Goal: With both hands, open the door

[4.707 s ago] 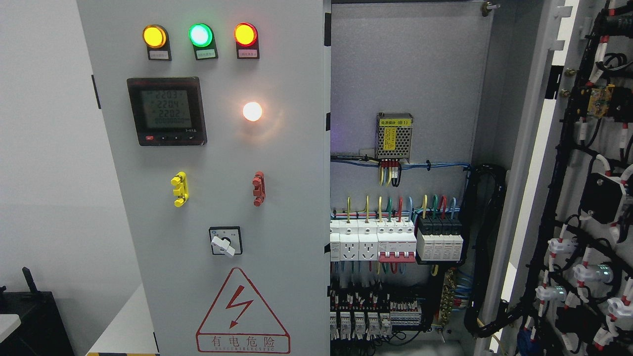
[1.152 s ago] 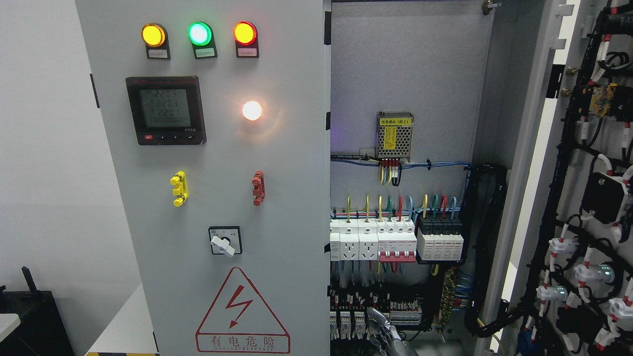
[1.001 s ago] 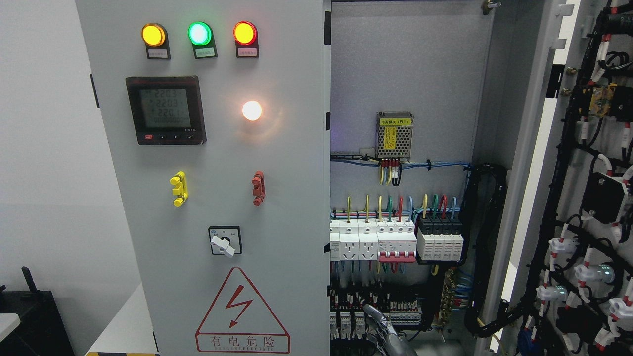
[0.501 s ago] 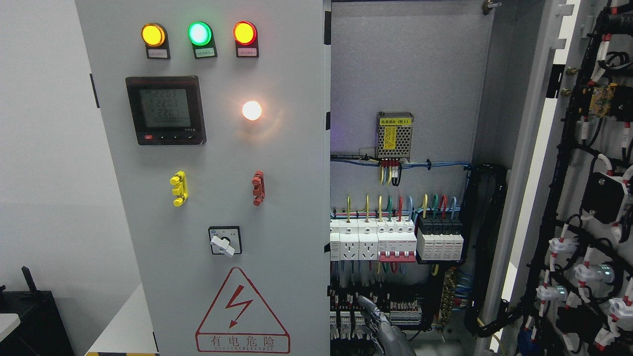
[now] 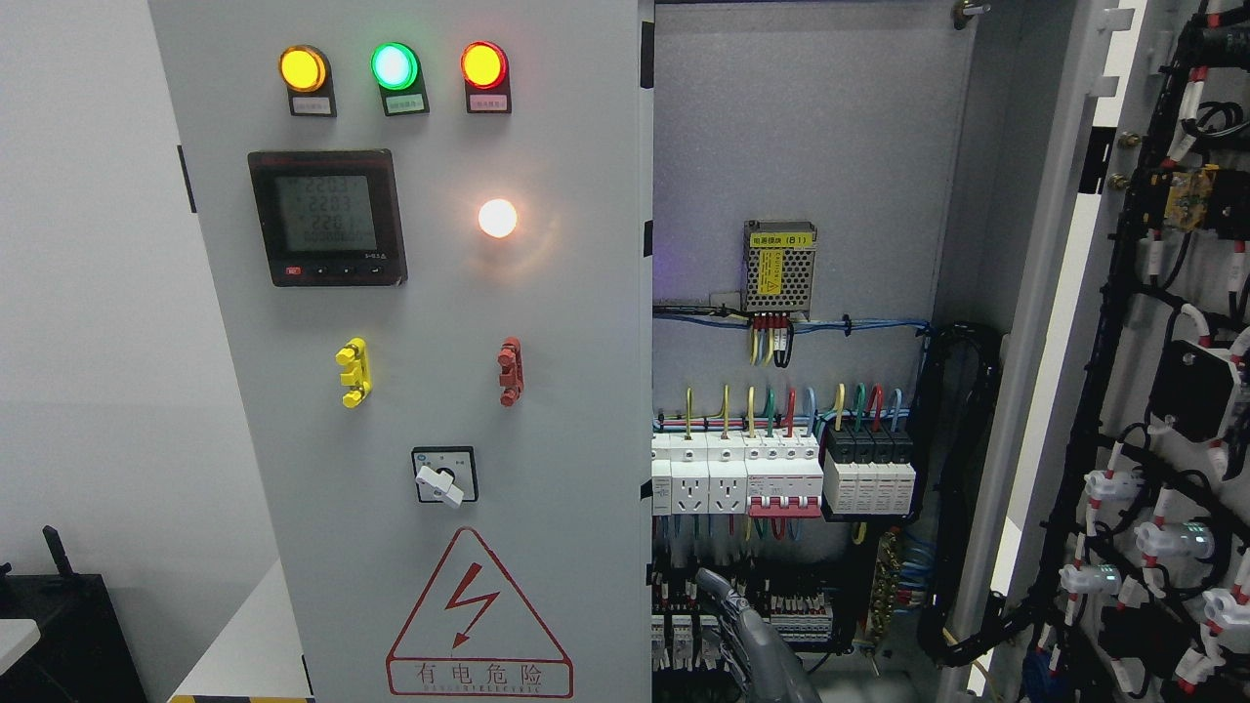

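The left door (image 5: 430,351) of the electrical cabinet fills the middle of the head view and stands closed, its free right edge running down just left of the exposed interior. It is the one leaf not yet opened; the right door (image 5: 1152,391) is swung wide, its wired back facing the camera at the far right.

A grey robot hand (image 5: 757,644) rises from the bottom edge, just right of the closed door's lower right edge. It is the right hand, though it enters near the middle. Its fingers (image 5: 711,586) look loosely extended and close together, holding nothing, and appear aimed toward that door edge, probably to hook behind it and pull.

On the closed door sit four indicator lamps (image 5: 393,66), a meter (image 5: 327,217), a rotary switch (image 5: 444,476) and a warning triangle (image 5: 479,613). Just right of the door edge, behind the hand, are white breakers (image 5: 737,478) and coloured wiring (image 5: 771,410). These crowd the approach; a finger straying right of the edge could snag them.
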Controlling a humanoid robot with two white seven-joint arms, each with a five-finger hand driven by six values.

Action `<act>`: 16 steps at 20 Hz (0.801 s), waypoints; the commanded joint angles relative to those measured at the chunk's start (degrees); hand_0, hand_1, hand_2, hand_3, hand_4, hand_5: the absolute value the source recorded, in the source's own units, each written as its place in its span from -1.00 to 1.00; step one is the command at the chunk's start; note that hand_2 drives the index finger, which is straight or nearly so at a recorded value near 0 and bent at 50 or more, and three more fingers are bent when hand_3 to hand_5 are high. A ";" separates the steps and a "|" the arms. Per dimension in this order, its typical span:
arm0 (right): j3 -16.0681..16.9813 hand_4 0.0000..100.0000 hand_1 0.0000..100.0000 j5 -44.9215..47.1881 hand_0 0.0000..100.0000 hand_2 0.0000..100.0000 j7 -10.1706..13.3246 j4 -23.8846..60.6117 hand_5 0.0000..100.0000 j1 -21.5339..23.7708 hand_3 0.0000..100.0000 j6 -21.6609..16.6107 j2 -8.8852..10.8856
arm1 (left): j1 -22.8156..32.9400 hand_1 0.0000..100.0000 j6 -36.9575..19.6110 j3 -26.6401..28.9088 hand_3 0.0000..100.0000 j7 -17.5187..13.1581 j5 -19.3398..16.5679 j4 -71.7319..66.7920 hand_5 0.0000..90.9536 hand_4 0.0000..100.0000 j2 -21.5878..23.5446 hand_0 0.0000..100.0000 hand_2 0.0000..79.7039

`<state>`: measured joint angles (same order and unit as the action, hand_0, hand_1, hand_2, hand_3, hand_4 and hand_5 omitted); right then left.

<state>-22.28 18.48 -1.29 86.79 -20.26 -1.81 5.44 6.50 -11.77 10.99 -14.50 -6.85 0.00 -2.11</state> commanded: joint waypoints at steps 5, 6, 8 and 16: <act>-1.80 -1.00 -1.00 0.42 -1.00 -1.00 -0.12 -4.52 -1.00 -4.44 -1.00 0.05 -0.17 | 0.00 -1.00 0.00 0.00 -1.00 0.00 0.00 1.58 -1.00 -0.92 0.00 -1.00 -1.00; -1.89 -1.00 -1.00 0.42 -1.00 -1.00 -0.12 -4.78 -1.00 -4.44 -1.00 0.05 -0.17 | 0.00 -1.00 -0.09 0.00 -1.00 0.00 0.00 1.58 -1.00 -0.92 0.00 -1.00 -1.00; -1.89 -1.00 -1.00 0.42 -1.00 -1.00 -0.21 -5.13 -1.00 -4.52 -1.00 0.05 -0.17 | 0.00 -1.00 0.00 0.00 -1.00 0.00 0.00 1.58 -1.00 -0.92 0.00 -1.00 -1.00; -2.94 -1.00 -1.00 1.82 -1.00 -1.00 -0.21 -5.84 -1.00 -6.54 -1.00 0.05 -0.08 | 0.00 -1.00 0.00 0.00 -1.00 0.00 0.00 1.58 -1.00 -0.92 0.00 -1.00 -1.00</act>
<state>-24.11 19.15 -1.46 82.83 -25.47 -1.76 5.33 6.51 -11.77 10.98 -14.50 -6.86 0.00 -2.11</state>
